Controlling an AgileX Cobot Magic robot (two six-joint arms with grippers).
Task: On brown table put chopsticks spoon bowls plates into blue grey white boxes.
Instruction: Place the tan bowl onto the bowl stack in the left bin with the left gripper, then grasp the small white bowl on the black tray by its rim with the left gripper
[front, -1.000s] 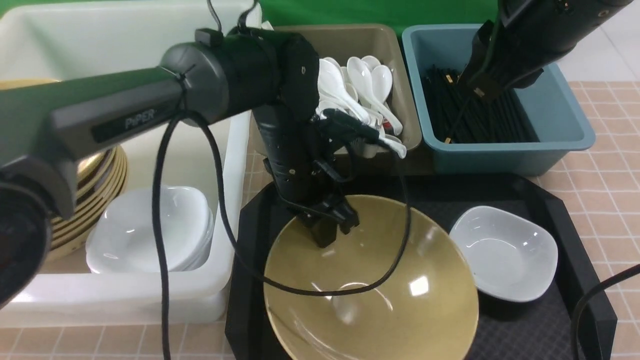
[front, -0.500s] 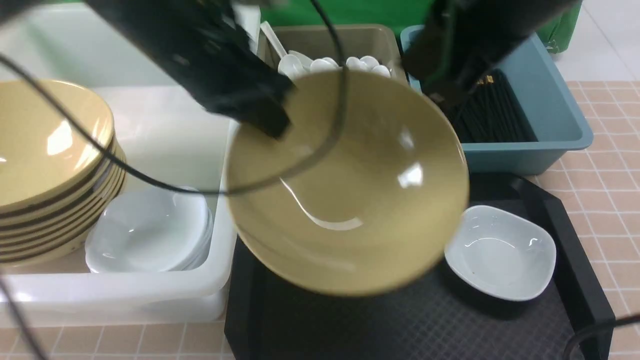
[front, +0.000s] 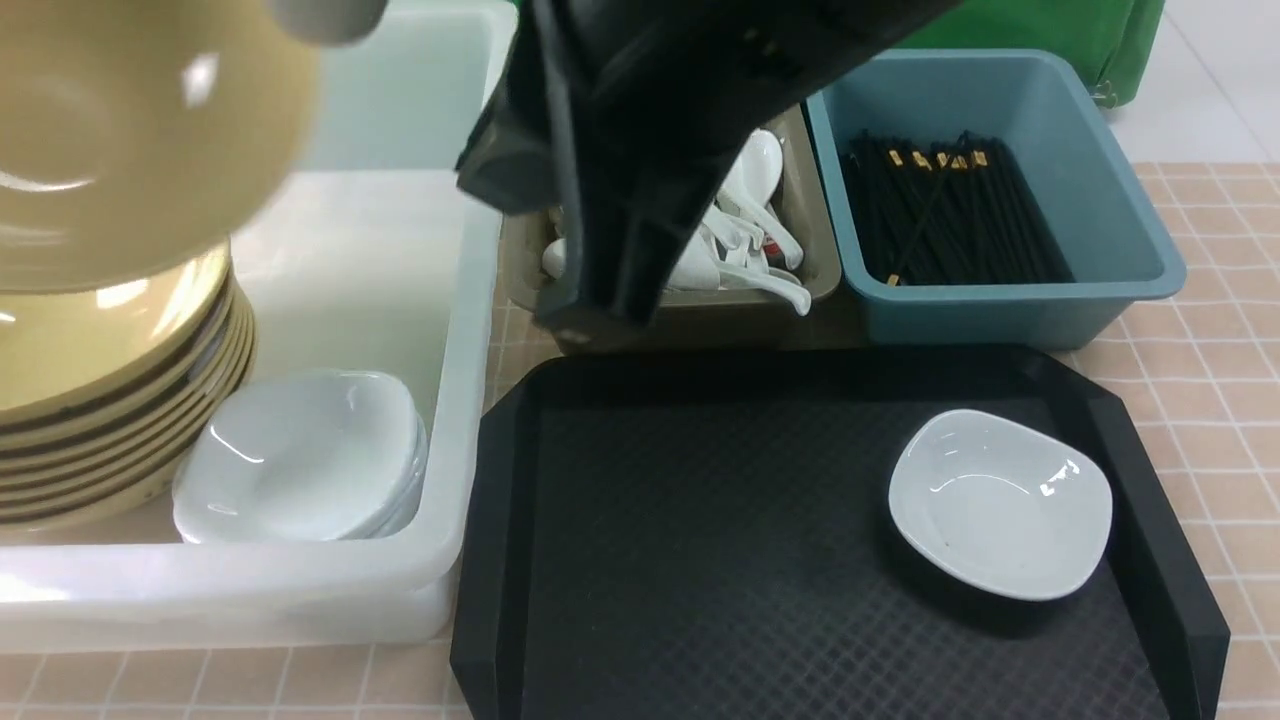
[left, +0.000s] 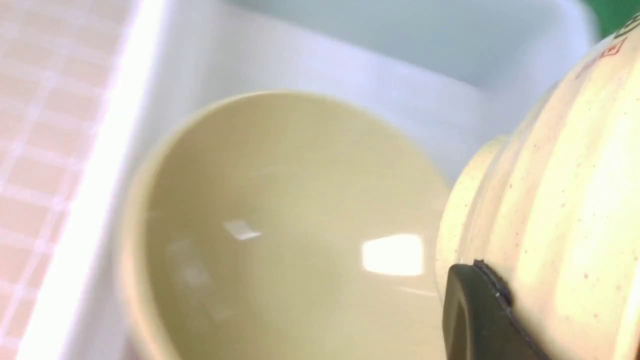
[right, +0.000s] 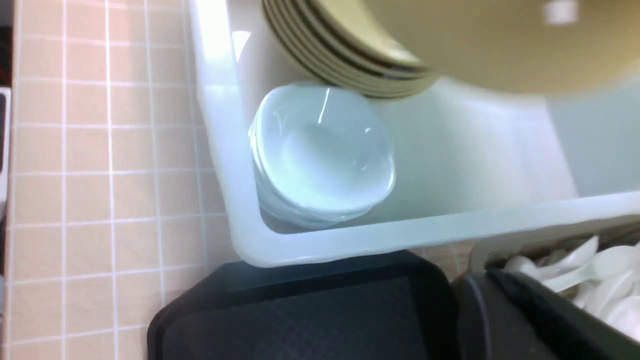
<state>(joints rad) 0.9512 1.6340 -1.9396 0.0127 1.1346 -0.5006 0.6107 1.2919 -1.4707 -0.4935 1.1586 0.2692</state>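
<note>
My left gripper (left: 492, 295) is shut on a mustard-yellow bowl (front: 130, 130), one finger (left: 475, 320) pressed on its outer wall (left: 550, 175). The bowl hangs above the stack of bowls (front: 110, 400) in the white box (front: 470, 330). The gripper itself is outside the front view. A stack of white plates (front: 300, 455) lies in the same box. One plate (front: 1000, 505) lies on the black tray (front: 700, 550). My right gripper (front: 590, 300) hangs over the grey box (front: 825, 250) of spoons (front: 745, 215); both fingers show.
The blue box (front: 1100, 240) at the back right holds the chopsticks (front: 940, 210). The right arm hides much of the grey box. The brown table (front: 1200, 330) shows to the right of the tray and in front of the white box.
My left gripper has lifted the bowl off the black tray and carried it left, over the bowl stack in the white box. The right arm has swung from the blue box to over the grey box.
</note>
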